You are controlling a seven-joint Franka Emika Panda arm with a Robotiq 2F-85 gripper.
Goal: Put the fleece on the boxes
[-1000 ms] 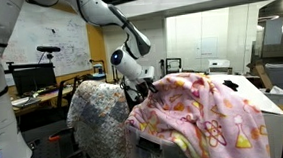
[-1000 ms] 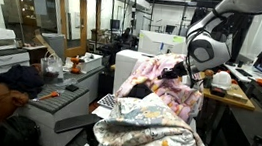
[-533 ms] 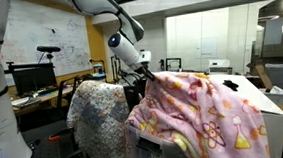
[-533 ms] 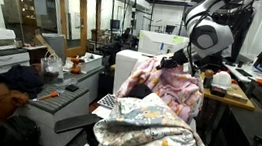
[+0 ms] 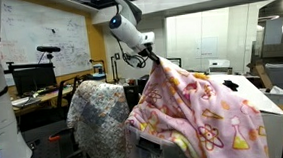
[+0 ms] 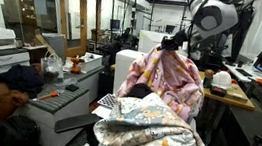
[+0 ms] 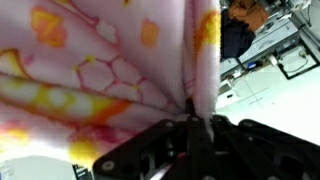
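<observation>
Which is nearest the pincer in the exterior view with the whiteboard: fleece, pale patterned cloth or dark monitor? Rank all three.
1. fleece: pinched at its peak by the pincer, hanging below it.
2. pale patterned cloth: draped lower down, beside the fleece.
3. dark monitor: farthest, beyond the cloth near the picture's edge.
</observation>
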